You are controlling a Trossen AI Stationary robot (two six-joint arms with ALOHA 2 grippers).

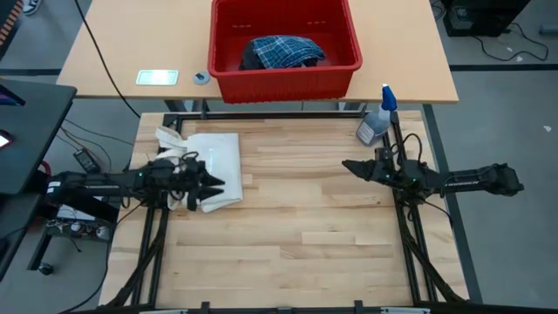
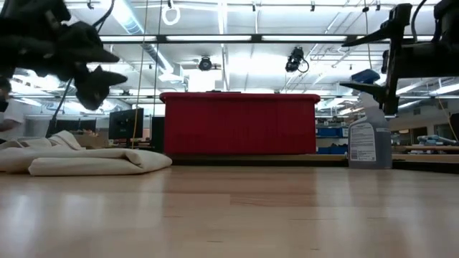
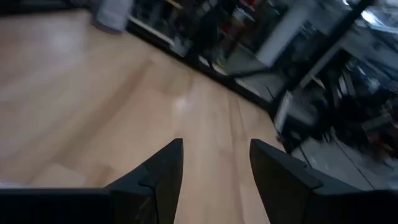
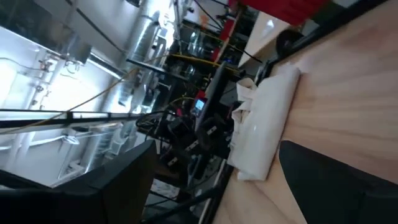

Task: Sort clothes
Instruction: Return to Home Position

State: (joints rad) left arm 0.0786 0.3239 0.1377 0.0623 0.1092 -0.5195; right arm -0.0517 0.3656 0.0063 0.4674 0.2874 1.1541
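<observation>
The left claw (image 1: 216,184) hangs above the desk (image 1: 296,235) with its fingers spread and nothing between them, and the folded cream tote bag (image 1: 218,157) lies directly beneath it and to its side. The right claw (image 1: 349,166), also spread and empty, hovers facing the left claw across the wood, with a spray bottle (image 1: 375,126) close beside it at the desk's far rim. The clothes (image 1: 281,51), a blue-and-white plaid piece on top of a dark one, lie well beyond both claws in the red bin (image 1: 283,85), which stands on a second desk (image 1: 410,61).
</observation>
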